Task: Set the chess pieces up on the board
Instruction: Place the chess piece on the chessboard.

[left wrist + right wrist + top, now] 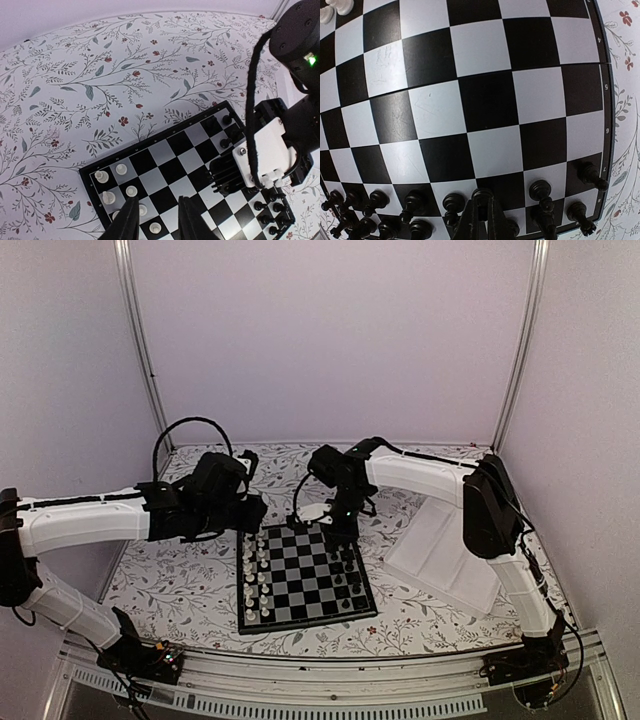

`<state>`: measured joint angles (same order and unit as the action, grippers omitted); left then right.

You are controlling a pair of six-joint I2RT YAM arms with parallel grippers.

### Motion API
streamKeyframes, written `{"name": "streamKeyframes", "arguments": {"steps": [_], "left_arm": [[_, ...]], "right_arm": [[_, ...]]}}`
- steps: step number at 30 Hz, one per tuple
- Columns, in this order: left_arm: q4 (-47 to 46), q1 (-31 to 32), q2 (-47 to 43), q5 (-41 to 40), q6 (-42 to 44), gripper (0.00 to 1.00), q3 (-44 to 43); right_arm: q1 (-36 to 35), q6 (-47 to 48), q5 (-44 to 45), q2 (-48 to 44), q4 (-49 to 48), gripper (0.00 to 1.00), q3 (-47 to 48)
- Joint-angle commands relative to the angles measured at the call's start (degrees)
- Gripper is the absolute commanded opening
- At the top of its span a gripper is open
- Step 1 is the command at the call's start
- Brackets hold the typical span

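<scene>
The board (310, 580) lies in the middle of the table. White chessmen (255, 575) fill its left columns and black chess pieces (350, 575) its right columns. My right gripper (482, 212) is shut on a black chess piece (482, 196) and holds it low over the board (485, 100), in line with the row of black pieces (540, 190) at the far right corner (340, 528). My left gripper (157, 205) is open and empty. It hangs above the board (170, 165) beside the white chessmen (131, 190), at the board's far left corner (250, 510).
A white ridged tray (445, 555) lies tilted to the right of the board. The right arm's wrist and cable (270, 155) hang over the board's far side, close to my left gripper. Floral cloth (180, 585) covers the table.
</scene>
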<state>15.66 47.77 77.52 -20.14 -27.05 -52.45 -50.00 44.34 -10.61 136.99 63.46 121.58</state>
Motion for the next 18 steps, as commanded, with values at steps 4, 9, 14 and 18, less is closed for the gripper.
{"name": "streamKeyframes", "arguments": {"steps": [4, 9, 14, 18], "left_arm": [[-1.4, -1.0, -0.5, 0.1, 0.3, 0.3, 0.8], [-1.7, -1.1, -0.1, 0.4, 0.4, 0.3, 0.7], [-1.8, -1.1, 0.3, 0.9, 0.4, 0.3, 0.7], [-1.9, -1.2, 0.4, 1.2, 0.3, 0.3, 0.7]], "right_arm": [[-0.4, -0.4, 1.5, 1.2, -1.3, 0.03, 1.2], [-0.4, -0.4, 2.8, 1.4, -2.2, 0.04, 1.2], [-0.4, -0.4, 4.0, 2.1, -2.6, 0.06, 1.1], [-0.4, -0.5, 4.3, 2.2, -2.8, 0.11, 1.0]]}}
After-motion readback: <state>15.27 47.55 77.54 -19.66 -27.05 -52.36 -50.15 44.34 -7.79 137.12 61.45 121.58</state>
